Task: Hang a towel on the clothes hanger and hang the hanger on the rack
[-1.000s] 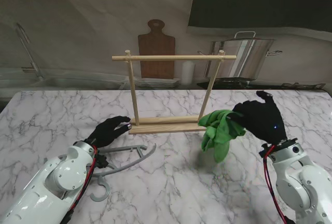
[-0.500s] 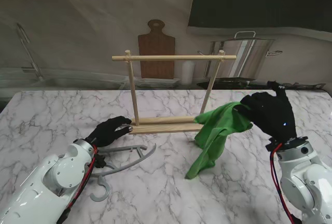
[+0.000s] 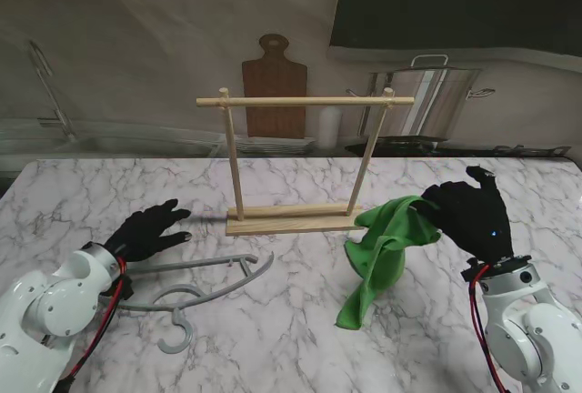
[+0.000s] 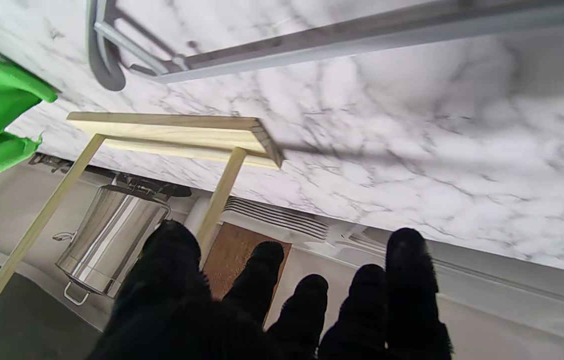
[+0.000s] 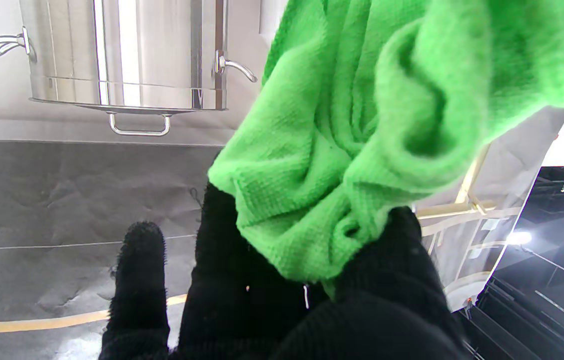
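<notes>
A green towel (image 3: 382, 247) hangs from my right hand (image 3: 468, 216), which is shut on its upper corner; the cloth's lower end trails down to the table. In the right wrist view the towel (image 5: 351, 125) is bunched between thumb and fingers. The grey hanger (image 3: 195, 288) lies flat on the marble, hook toward me, just right of my left hand (image 3: 145, 229). That hand is open, fingers spread, holding nothing, hovering beside the hanger's bar (image 4: 361, 37). The wooden rack (image 3: 300, 161) stands upright at the table's middle, between the two hands.
Behind the table are a wooden cutting board (image 3: 273, 84), a steel stockpot (image 3: 427, 97) and a sink faucet (image 3: 45, 84). The rack's base plank (image 4: 177, 135) lies close ahead of my left fingers.
My left hand has pulled back left, away from the rack's base, with fingers spread. My right hand is at about the same height as before; the towel unfolded and hangs longer.
</notes>
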Controlling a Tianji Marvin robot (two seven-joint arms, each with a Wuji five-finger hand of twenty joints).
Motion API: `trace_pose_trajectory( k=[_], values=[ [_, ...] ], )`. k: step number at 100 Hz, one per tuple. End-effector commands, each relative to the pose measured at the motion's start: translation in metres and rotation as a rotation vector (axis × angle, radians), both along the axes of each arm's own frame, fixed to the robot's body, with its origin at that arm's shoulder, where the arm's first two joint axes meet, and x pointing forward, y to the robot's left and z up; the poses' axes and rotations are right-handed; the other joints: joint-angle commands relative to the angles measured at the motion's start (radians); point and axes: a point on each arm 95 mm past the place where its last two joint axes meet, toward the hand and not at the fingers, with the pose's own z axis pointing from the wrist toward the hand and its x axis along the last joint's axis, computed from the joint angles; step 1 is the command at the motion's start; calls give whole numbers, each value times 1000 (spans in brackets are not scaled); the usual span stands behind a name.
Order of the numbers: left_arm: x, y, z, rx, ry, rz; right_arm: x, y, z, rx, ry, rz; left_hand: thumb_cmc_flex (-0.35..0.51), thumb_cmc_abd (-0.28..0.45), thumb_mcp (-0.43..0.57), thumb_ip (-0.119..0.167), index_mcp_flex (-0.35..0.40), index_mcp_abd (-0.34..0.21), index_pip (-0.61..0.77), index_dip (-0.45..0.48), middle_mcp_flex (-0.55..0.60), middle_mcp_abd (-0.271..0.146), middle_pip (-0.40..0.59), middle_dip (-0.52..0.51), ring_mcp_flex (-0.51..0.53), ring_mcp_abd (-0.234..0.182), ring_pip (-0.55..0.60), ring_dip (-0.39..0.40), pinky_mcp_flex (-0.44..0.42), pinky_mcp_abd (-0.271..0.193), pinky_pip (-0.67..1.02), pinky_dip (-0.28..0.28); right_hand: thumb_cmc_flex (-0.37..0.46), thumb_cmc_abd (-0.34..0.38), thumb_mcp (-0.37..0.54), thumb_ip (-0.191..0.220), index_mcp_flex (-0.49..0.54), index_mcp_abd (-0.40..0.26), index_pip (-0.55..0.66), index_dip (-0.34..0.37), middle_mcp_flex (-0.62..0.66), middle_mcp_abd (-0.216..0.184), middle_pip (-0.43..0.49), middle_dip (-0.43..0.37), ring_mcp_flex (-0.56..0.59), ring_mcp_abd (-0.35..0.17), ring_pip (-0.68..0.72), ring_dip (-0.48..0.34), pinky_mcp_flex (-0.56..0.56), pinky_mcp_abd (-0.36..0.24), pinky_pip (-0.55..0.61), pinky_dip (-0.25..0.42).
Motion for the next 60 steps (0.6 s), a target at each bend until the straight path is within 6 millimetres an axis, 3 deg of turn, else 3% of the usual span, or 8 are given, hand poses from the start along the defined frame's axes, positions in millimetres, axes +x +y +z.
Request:
trace_pose_trajectory(
  k=[1,15,27,37,42,60],
  values=[
    [-7,10,-4,38,20,-10,-1,-1,1,4,-7,-8,10,56,-2,2,-33,-8,-9,-19,-48,-13,-18,-13,-25,-27,-6,-24,-1,-18,-1111,-24,74,43,44,39,48,-33,6,-2,18,25,-4,3,32,-34,-14,12,-6,24,15,19],
    [-17,26,-6,79,17,13,-1,-2,4,3,-8,-17,-2,40,-2,2,-37,-31,-9,-22,-56,-37,-24,-25,-19,-57,-12,-38,24,-11,-1144,-25,76,42,44,39,51,-30,2,-3,19,28,-8,3,31,-32,-16,13,-10,26,17,21],
    [-25,36,-5,130,23,2,-1,-2,5,-1,-9,-24,-71,-3,-1,3,-91,-37,-52,-69,-136,-64,-38,-90,-46,-106,-29,-80,43,-45,-1208,-13,77,42,44,39,51,-30,0,-2,20,28,-10,3,31,-32,-18,13,-11,26,17,22],
    [-31,45,-3,185,47,-24,-2,-2,5,0,-11,-27,-234,-55,-6,-1,-164,9,-81,-115,-182,-43,-42,-100,-118,-120,-45,-113,10,-89,-1241,-6,77,41,43,39,50,-31,-2,-2,20,28,-11,3,31,-31,-19,13,-13,28,15,22],
    [-33,48,-3,204,47,-31,-2,-1,4,3,-8,-29,-275,-83,-5,-2,-201,24,-90,-132,-182,-38,-42,-100,-141,-124,-46,-120,-3,-111,-1252,-9,77,41,43,38,50,-31,-3,-2,18,28,-13,3,29,-32,-20,13,-14,28,14,22],
    [-43,56,-7,276,40,-52,-4,0,0,8,-1,-35,-323,-168,2,-1,-256,58,-103,-183,-183,-31,-42,-100,-166,-135,-68,-140,-30,-156,-1293,-46,77,39,43,38,52,-34,-9,-3,19,28,-15,4,30,-31,-22,14,-22,32,8,20]
  ],
)
